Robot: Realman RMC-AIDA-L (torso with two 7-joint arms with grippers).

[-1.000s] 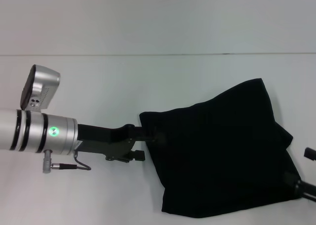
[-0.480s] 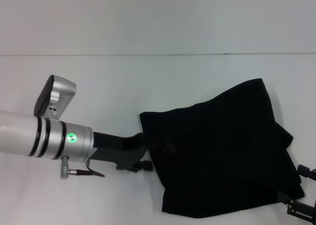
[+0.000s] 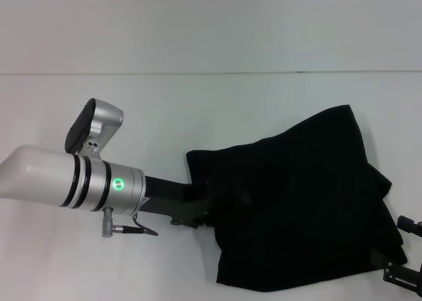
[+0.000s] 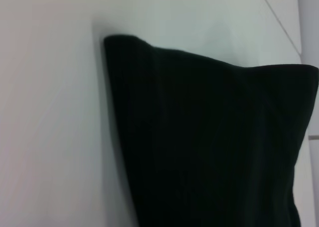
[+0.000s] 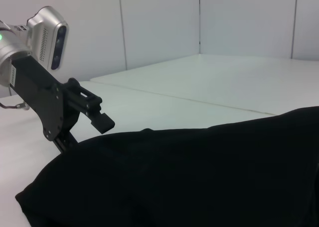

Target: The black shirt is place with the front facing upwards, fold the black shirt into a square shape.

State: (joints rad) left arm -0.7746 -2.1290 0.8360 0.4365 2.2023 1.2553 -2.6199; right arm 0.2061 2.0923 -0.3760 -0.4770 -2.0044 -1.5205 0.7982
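Note:
The black shirt (image 3: 297,202) lies folded into a rough four-sided bundle on the white table, right of centre, with only plain black cloth showing. My left gripper (image 3: 200,205) is at the bundle's left edge, open. In the right wrist view one of its fingers (image 5: 102,120) hovers just above the cloth (image 5: 199,177) while the other sits low by the table. The left wrist view is filled by the shirt's edge and corner (image 4: 209,147). My right gripper (image 3: 402,274) shows only partly at the shirt's near right corner.
The white table (image 3: 198,109) stretches out behind and to the left of the shirt, continuing past a seam to a white wall. The silver left forearm (image 3: 72,179) crosses the near left area.
My left arm has slid right, bringing its gripper from just off the shirt onto its left edge. My right gripper has dropped toward the lower right corner of the head view.

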